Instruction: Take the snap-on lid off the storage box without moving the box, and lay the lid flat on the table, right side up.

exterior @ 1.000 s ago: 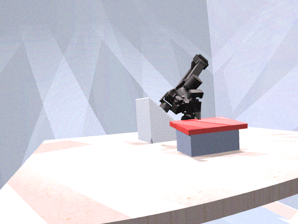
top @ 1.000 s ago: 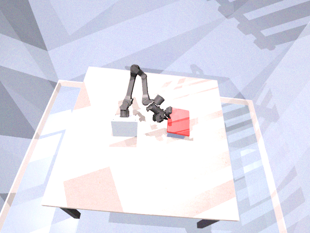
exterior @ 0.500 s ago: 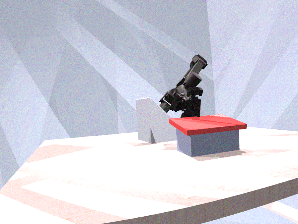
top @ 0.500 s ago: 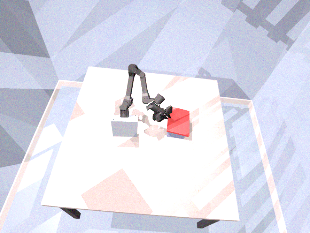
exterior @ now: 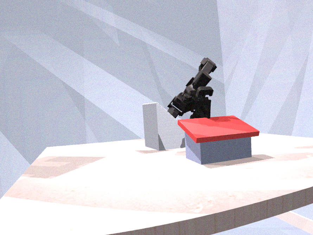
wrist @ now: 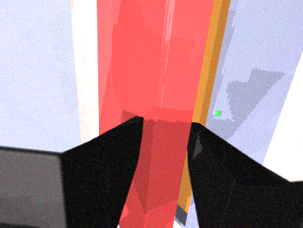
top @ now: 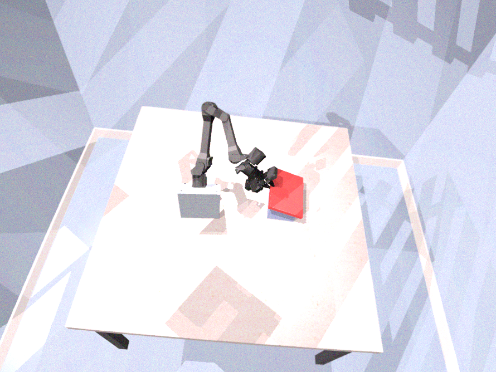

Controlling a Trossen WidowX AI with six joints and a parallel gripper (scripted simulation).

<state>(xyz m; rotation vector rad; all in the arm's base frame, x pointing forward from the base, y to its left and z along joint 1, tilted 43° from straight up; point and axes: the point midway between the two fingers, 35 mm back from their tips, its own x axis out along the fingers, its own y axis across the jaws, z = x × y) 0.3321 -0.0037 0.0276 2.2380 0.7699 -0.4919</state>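
The red lid [top: 288, 196] [exterior: 217, 127] [wrist: 147, 68] sits tilted on the blue storage box [top: 281, 215] [exterior: 224, 149] [wrist: 259, 44]. Its edge at the gripper side is raised, and its opposite edge is lower and still over the box. My gripper [top: 272, 184] [wrist: 166, 122] is shut on the raised edge of the lid. In the exterior view its fingertips are hidden behind the lid. An orange strip [wrist: 205, 75] shows along the lid's lower edge in the wrist view; I cannot tell whether it belongs to the lid or the box. The box stands upright on the table.
A grey block [top: 199, 205] [exterior: 151, 126] with a sloped side stands beside the arm's base, left of the box. The pale table [top: 140, 260] [exterior: 113, 187] bears the arm, block and box. Its right edge lies beyond the box in the top view.
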